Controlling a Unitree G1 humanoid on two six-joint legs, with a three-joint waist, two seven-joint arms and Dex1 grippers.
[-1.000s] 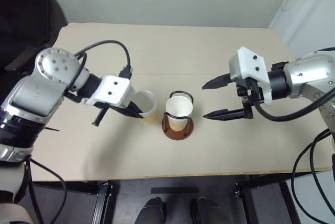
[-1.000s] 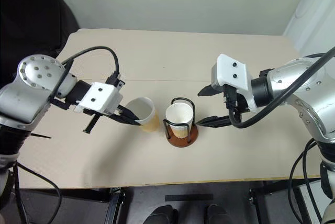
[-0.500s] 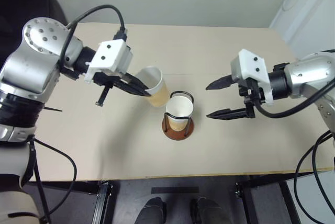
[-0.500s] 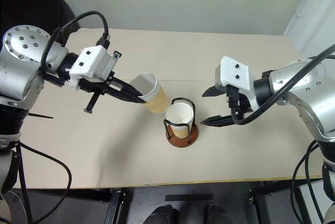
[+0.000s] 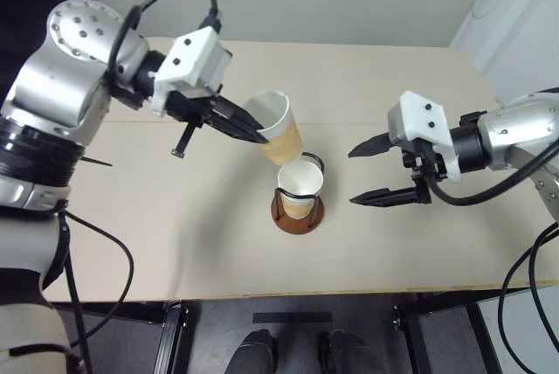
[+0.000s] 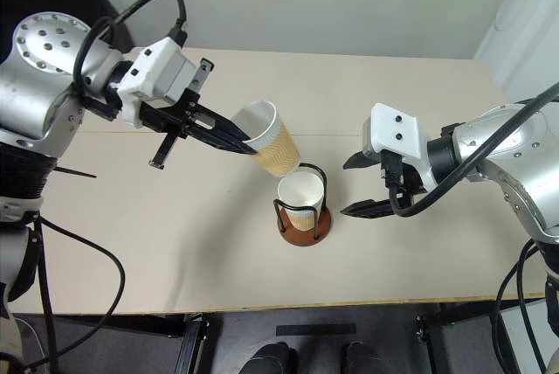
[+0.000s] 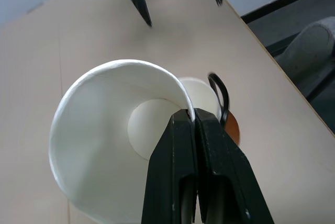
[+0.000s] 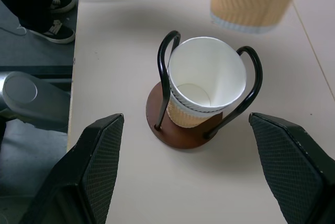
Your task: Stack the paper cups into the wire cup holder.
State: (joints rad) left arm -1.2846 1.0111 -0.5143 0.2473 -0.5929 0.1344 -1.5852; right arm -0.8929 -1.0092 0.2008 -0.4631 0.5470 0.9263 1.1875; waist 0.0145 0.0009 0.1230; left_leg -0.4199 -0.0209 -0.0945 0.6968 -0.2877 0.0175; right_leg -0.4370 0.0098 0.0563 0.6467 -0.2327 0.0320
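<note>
Beige table (image 5: 393,86) against a pale wall, dark floor below its near edge (a person's shoes (image 8: 52,17) stand beside it). The left gripper (image 5: 260,137) is clenched on the rim of a tilted paper cup (image 5: 281,134), held in the air just above and behind the wire cup holder (image 5: 298,208) — another cup (image 5: 299,183) already sits upright inside. The right gripper (image 5: 361,176) hangs with fingers spread wide, empty, just right of the holder.
</note>
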